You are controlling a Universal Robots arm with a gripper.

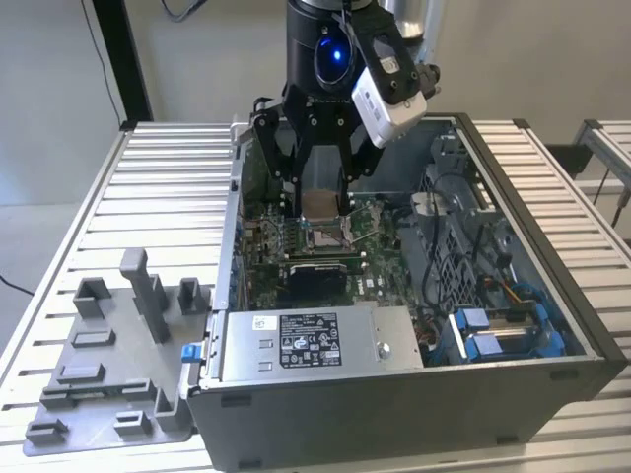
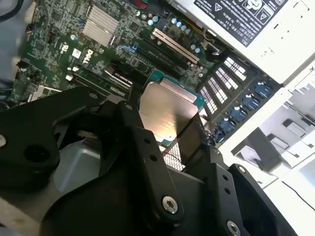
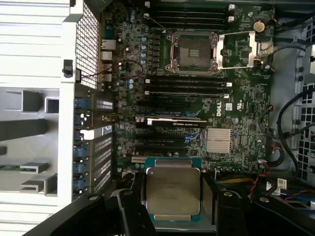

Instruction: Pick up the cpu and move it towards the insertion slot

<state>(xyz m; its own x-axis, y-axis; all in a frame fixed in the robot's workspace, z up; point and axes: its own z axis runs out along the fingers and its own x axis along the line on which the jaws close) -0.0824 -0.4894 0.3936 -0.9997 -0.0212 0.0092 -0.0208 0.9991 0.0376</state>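
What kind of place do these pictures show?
Probably a robotics lab or test bench: an open computer case lies on a slatted metal table, and the gripper holds the cpu above the green circuit board.

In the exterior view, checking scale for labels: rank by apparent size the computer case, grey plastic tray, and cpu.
1. computer case
2. grey plastic tray
3. cpu, held in the end effector above the insertion slot
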